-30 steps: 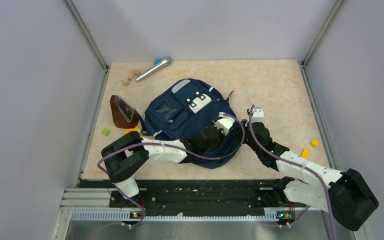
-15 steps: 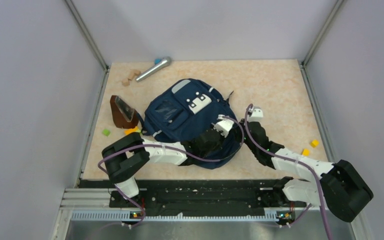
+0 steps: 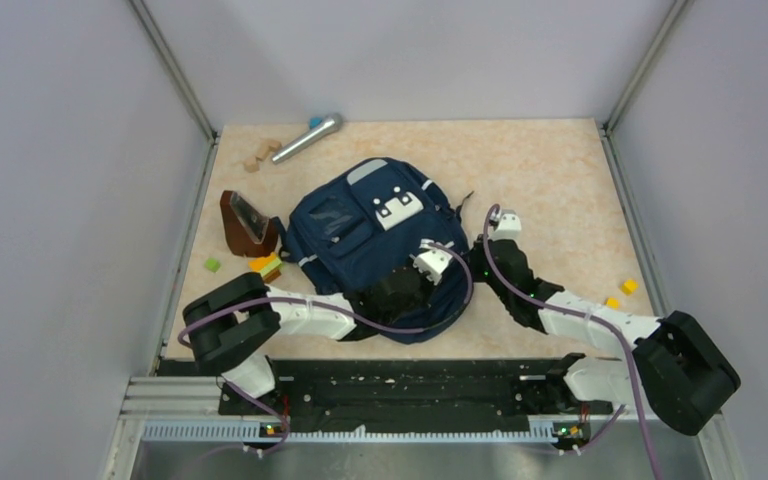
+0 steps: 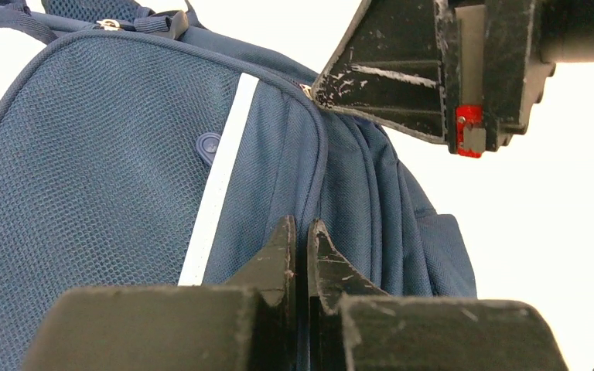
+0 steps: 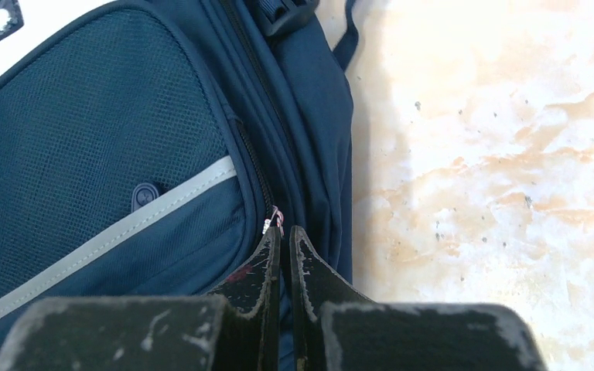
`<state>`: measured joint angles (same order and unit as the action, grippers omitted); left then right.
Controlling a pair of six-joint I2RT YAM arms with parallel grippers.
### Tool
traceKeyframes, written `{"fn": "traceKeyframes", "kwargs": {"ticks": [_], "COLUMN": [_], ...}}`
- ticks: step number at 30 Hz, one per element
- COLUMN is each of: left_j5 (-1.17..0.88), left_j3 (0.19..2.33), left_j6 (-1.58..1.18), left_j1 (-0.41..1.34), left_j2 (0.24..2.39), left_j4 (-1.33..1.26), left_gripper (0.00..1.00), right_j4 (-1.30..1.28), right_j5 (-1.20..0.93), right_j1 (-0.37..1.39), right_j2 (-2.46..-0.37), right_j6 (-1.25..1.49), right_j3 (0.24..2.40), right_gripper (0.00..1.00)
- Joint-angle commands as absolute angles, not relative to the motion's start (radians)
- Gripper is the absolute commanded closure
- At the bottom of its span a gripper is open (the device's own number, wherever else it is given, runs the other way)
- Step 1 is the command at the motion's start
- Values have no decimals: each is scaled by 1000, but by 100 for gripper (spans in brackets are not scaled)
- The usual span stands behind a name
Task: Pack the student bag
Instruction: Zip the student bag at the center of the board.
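The student bag [image 3: 360, 235], navy blue with grey stripes and a white patch, lies flat in the middle of the table. My left gripper [image 3: 440, 276] reaches across its near right corner and is shut on a fold of its fabric [image 4: 300, 232]. Just to the right, my right gripper [image 3: 477, 262] is shut on the bag's side edge [image 5: 285, 236], right by a zipper pull with a red and white cord [image 5: 276, 220]. In the left wrist view, the right gripper's fingers [image 4: 387, 85] press on the bag's zipper seam. The bag [image 5: 108, 131] looks zipped shut.
A silver microphone [image 3: 305, 138] and small wooden blocks [image 3: 258, 155] lie at the back left. A brown wedge-shaped stand [image 3: 243, 222], orange blocks [image 3: 265, 266] and a green cube [image 3: 212, 264] sit left of the bag. Yellow cubes [image 3: 628, 286] lie at the right wall.
My left gripper has shut on the bag's fabric. Both arms have shifted a little to the left.
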<state>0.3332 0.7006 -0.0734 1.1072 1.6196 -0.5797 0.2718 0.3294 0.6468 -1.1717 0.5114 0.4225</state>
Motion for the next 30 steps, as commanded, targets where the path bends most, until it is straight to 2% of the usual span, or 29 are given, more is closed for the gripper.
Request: {"fn": "traceKeyframes", "kwargs": {"ticks": [1, 11, 30], "left_j5": [320, 198, 167], "left_j3": [627, 575, 567], "left_j6": [-47, 29, 18], "left_j1": [1102, 1100, 1100], "left_j2": [1532, 1445, 1396], "left_j4": [-556, -536, -459], "left_gripper": [100, 100, 100], "right_j4": [237, 250, 430], "right_j5": [364, 282, 206], "right_j1": [617, 591, 588], "right_j2": [-1165, -1196, -1402], "right_j6": [411, 300, 177], "right_j3": [472, 532, 655], "right_gripper": [100, 100, 100]}}
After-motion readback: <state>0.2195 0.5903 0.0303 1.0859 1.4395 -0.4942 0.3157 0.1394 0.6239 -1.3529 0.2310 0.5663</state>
